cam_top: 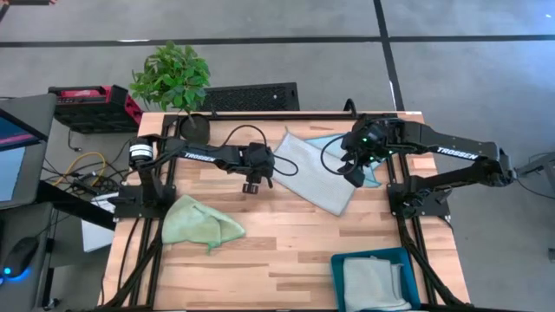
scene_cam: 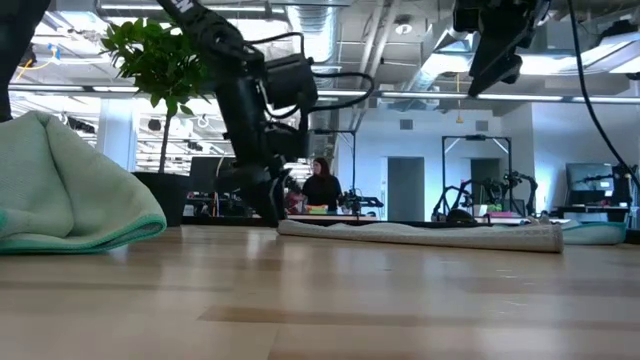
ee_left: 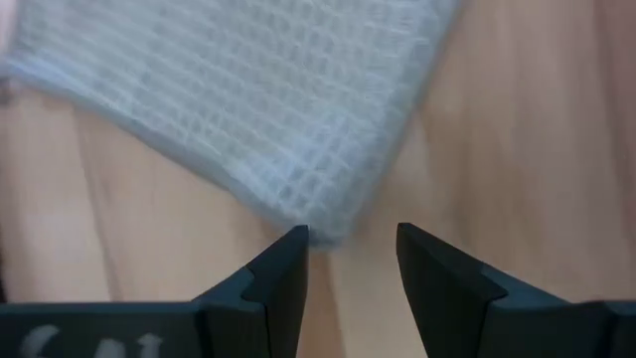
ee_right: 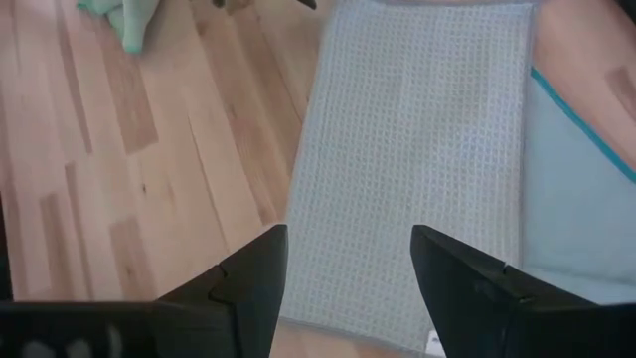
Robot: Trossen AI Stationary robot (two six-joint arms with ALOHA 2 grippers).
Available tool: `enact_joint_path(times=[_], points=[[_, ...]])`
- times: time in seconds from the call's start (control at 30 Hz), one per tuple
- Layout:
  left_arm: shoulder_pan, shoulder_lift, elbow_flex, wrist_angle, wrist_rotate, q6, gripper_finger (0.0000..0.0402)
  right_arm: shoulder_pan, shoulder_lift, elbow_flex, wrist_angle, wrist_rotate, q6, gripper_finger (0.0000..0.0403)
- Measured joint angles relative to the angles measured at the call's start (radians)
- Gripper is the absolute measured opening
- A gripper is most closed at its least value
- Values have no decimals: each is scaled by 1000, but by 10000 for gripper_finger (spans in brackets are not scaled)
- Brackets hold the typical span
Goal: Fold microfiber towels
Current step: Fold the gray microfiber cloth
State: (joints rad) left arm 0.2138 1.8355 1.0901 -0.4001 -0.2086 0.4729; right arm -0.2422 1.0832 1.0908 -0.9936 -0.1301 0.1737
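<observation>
A folded grey towel (cam_top: 314, 169) lies flat on the wooden table, slanting across a light blue towel (cam_top: 328, 141) that shows beneath its far edge. My left gripper (cam_top: 252, 184) is low over the table at the grey towel's left corner (ee_left: 333, 224). It is open, and the corner sits just ahead of its fingertips (ee_left: 353, 244). My right gripper (cam_top: 355, 171) hangs open high above the grey towel's right part (ee_right: 417, 169), with nothing between its fingers (ee_right: 348, 264). A crumpled light green towel (cam_top: 205, 224) rests at the near left.
A teal bin (cam_top: 408, 258) at the near right holds a grey towel (cam_top: 373, 282). A potted plant (cam_top: 172, 76) stands at the far left corner. Bare wood lies between the green towel and the bin. A person (scene_cam: 322, 186) is far off in the room.
</observation>
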Motion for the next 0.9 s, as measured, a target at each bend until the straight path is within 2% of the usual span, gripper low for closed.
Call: enact_joint_path(times=[0.2,0.4,0.5,0.9], points=[[16,0,-56,167,27,87,148,0,0,0,9,0,32,240],[18,0,-91,210,47,173,148,0,0,0,15,0,39,240],[17,-3,-127,278,46,188,148,0,0,0,30,0,39,240],[38,-8,-176,326,82,187,148,0,1,0,60,0,38,240]])
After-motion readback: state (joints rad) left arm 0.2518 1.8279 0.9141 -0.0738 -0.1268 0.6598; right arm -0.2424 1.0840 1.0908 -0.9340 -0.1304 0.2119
